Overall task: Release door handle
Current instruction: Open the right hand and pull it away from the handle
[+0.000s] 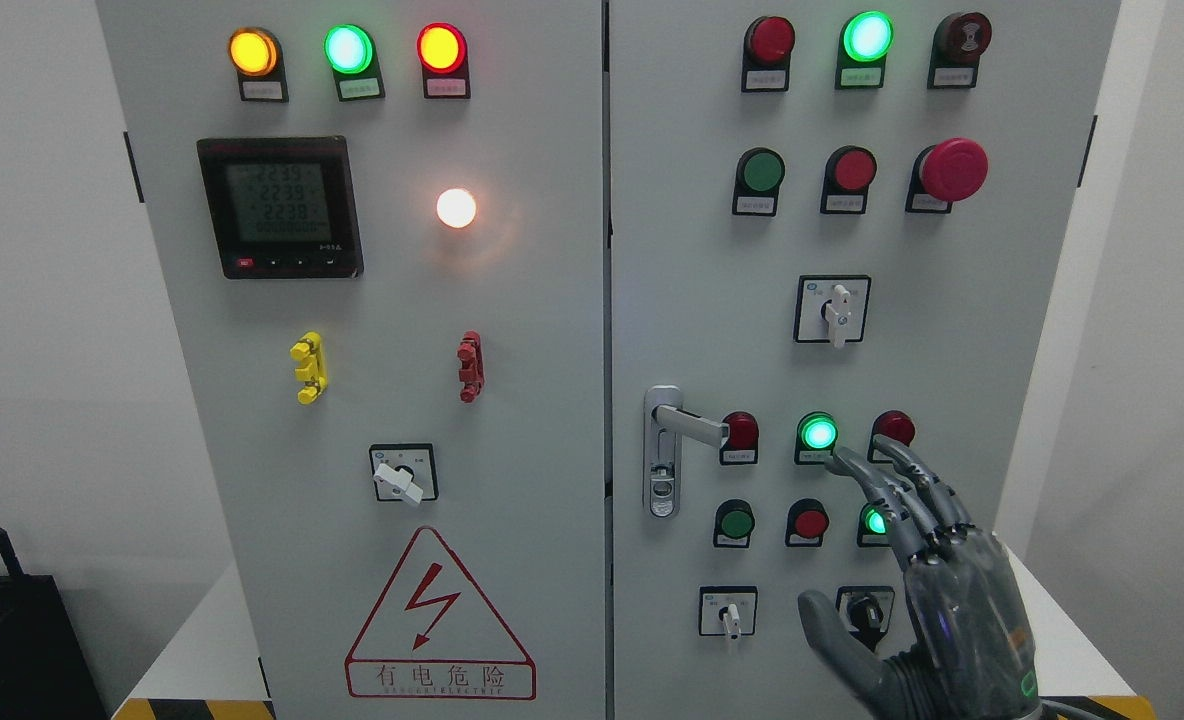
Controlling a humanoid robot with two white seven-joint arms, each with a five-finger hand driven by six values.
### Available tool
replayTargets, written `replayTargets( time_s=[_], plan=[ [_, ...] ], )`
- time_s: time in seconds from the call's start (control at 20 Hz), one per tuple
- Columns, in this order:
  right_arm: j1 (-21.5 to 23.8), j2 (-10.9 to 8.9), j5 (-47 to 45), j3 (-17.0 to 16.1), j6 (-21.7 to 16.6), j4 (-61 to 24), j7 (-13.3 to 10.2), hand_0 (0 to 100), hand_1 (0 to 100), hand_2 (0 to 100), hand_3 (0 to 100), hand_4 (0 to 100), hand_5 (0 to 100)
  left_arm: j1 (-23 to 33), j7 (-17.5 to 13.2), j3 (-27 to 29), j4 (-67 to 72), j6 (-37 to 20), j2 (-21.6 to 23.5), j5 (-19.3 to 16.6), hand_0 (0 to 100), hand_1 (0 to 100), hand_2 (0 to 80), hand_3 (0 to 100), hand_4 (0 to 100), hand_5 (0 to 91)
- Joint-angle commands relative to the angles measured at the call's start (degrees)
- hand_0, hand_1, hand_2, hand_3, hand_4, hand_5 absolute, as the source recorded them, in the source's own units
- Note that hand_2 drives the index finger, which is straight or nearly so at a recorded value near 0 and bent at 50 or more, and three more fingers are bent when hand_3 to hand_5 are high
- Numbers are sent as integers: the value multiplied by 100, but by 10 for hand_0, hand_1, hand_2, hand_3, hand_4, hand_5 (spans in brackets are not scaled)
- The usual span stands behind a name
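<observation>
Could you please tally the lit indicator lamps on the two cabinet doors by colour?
Amber lamp: 1
Green lamps: 4, the last partly behind the right hand
Red lamp: 1
White lamp: 1
Total: 7

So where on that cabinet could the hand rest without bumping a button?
Bare patches: the right door between the door handle and the white selector switch, and the left door's edges. It is crowded around the right hand, open beside the green lamp among pushbuttons.
</observation>
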Motion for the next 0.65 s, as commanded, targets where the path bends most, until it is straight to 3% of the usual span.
replayTargets(
  time_s=[0.0,0.6],
  plan=[
    [31,-16,-35,-50,11,5,3,367,118,0,0,0,0,0,-3,62,97,-11,0,0,120,389,0,0,0,0],
    [75,37,-35,-59,11,-13,12,369,124,0,9,0,0,0,-3,62,97,-3,0,0,120,389,0,0,0,0]
  ],
)
